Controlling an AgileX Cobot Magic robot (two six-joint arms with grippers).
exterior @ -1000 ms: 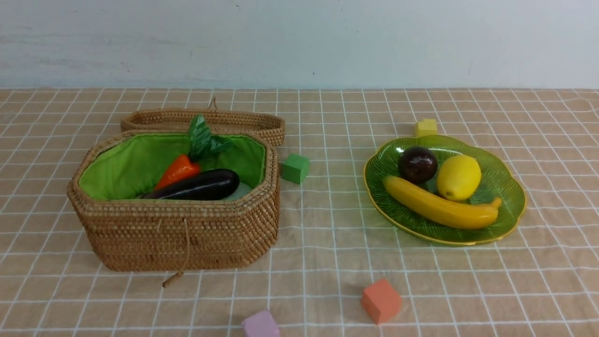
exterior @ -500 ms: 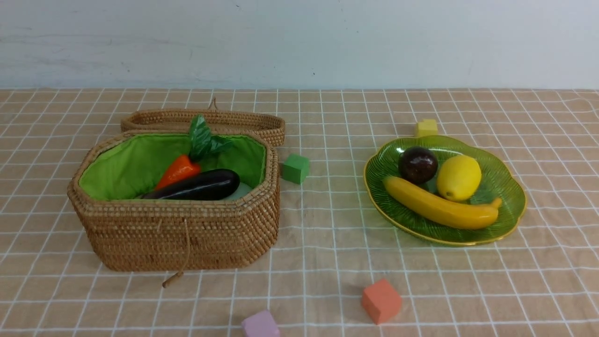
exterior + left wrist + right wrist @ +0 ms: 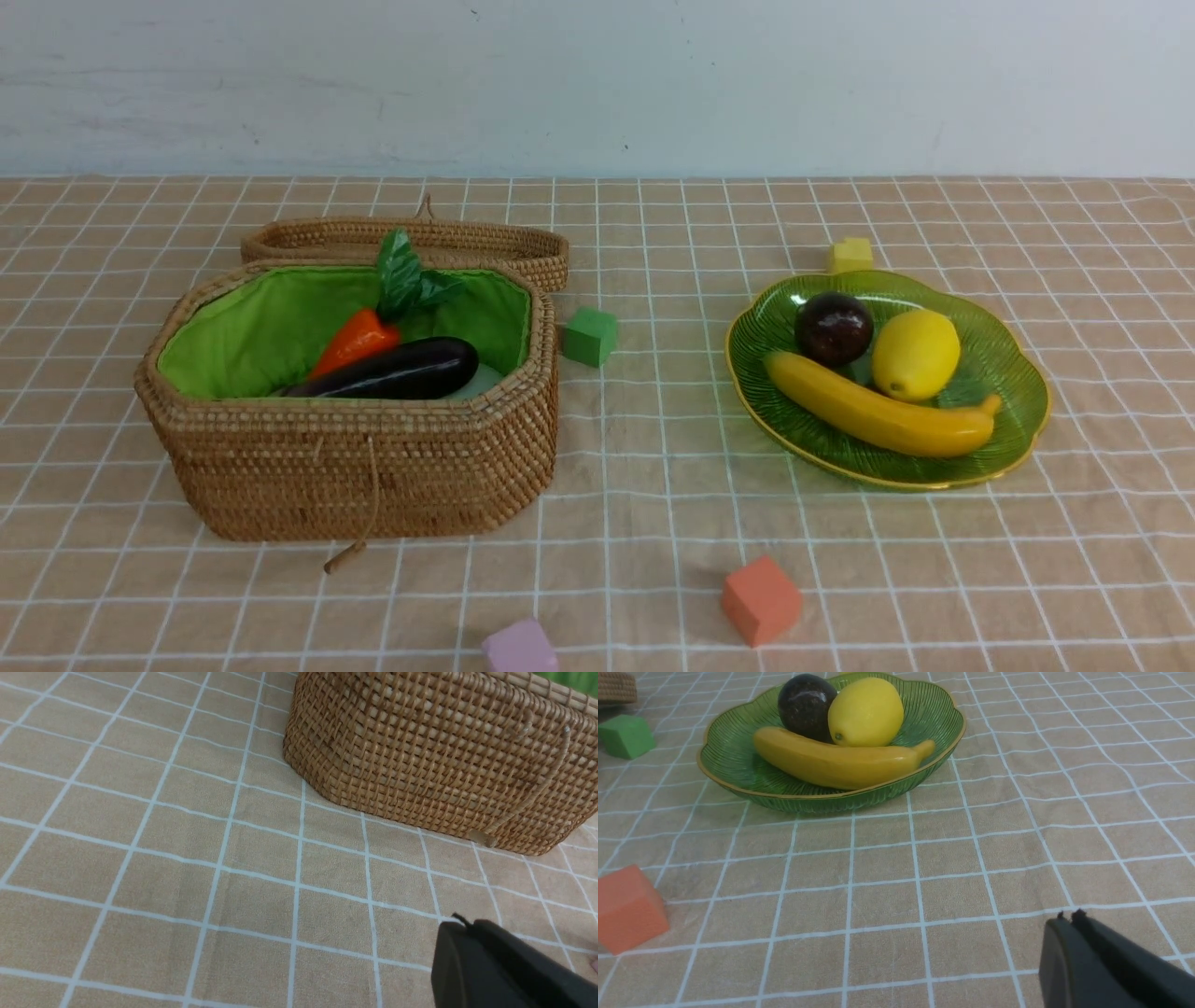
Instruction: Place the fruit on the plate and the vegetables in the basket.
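Observation:
On the green plate (image 3: pixel 1013 411) (image 3: pixel 733 756) lie the fruit: a banana (image 3: pixel 878 411) (image 3: pixel 831 763), a lemon (image 3: pixel 915 353) (image 3: pixel 866 711) and a dark mangosteen (image 3: pixel 833 328) (image 3: pixel 805 704). The wicker basket (image 3: pixel 373 467) (image 3: pixel 434 751) holds an orange carrot (image 3: pixel 355 341) with green leaves and a purple eggplant (image 3: pixel 392 371); a pale thing peeks out beside the eggplant. Neither arm appears in the front view. My left gripper (image 3: pixel 460 921) is shut and empty above the cloth near the basket. My right gripper (image 3: pixel 1066 917) is shut and empty, well short of the plate.
The basket's lid (image 3: pixel 411 241) lies behind it. Small cubes sit on the checked cloth: green (image 3: pixel 589 335) (image 3: pixel 626 735), yellow (image 3: pixel 850 253) behind the plate, orange (image 3: pixel 760 600) (image 3: pixel 628 907) and purple (image 3: pixel 519 647) near the front edge.

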